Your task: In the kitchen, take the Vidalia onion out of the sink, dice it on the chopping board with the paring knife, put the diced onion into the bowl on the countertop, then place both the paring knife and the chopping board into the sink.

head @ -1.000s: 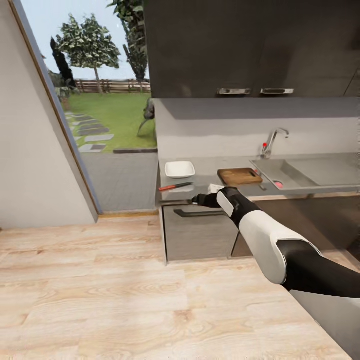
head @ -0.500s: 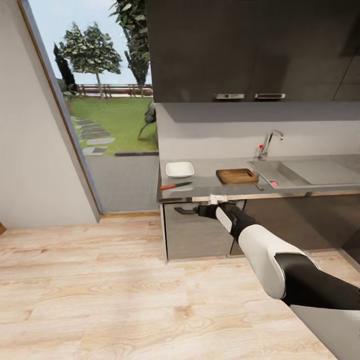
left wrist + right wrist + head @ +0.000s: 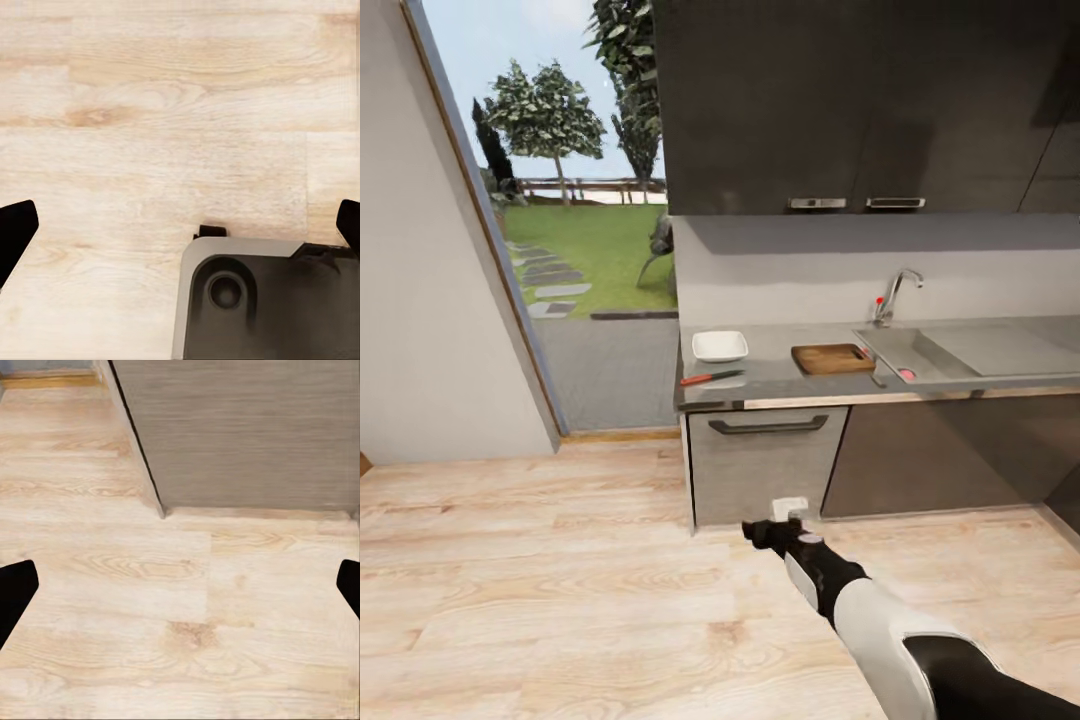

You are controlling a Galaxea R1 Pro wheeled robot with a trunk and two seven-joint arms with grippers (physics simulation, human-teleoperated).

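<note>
The right gripper [image 3: 765, 530] hangs low over the pale wooden plank floor [image 3: 540, 580], just below the middle of the head view, at the end of a black-and-white arm [image 3: 880, 630] that runs in from the lower right corner. From its own wrist camera the two dark fingertips [image 3: 15, 592] sit far apart at the frame's edges with nothing between them, so it is spread wide and empty, looking down at floorboards and the foot of a grey cabinet [image 3: 240, 435]. The left gripper [image 3: 180, 229] is likewise spread wide and empty, its black fingertips [image 3: 13, 229] at either edge above the same floor, with a grey and black part of the robot [image 3: 262, 300] filling the lower right of that frame.

Beyond the arm, right of centre in the head view, stands the long smooth grey countertop [image 3: 770, 375] over grey cabinets with a dark bar handle [image 3: 768, 425]. On it, from left to right, lie the slim paring knife with a red-orange handle [image 3: 710, 378], the shallow white squarish bowl [image 3: 720, 346] just behind it, and the rectangular brown wooden chopping board [image 3: 833, 358]. Just right of the board is the grey steel sink [image 3: 960, 355] with its curved chrome tap [image 3: 895, 295], and the small pinkish-red Vidalia onion [image 3: 906, 374] shows at the basin's near edge. At the upper left, a tall opening [image 3: 560, 200] shows lawn and trees.
</note>
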